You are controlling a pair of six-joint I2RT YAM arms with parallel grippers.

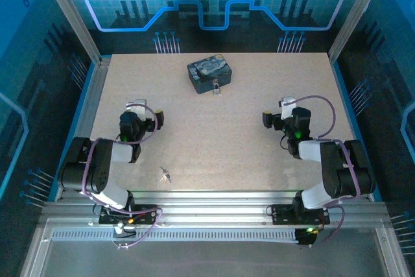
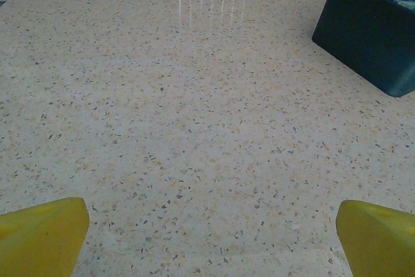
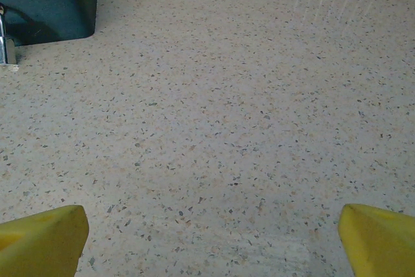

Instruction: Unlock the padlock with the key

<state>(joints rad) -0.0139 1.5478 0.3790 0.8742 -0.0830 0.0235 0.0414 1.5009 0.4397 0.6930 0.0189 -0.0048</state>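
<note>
Plainly step one; left gripper and right gripper gape empty; next, fetch the key behind the left one.

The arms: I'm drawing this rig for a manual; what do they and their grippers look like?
The left arm and right arm are black with pale grey shells, each looped by a purple cable. The fingertips are yellow wedges. A green light glows on the right wrist.
</note>
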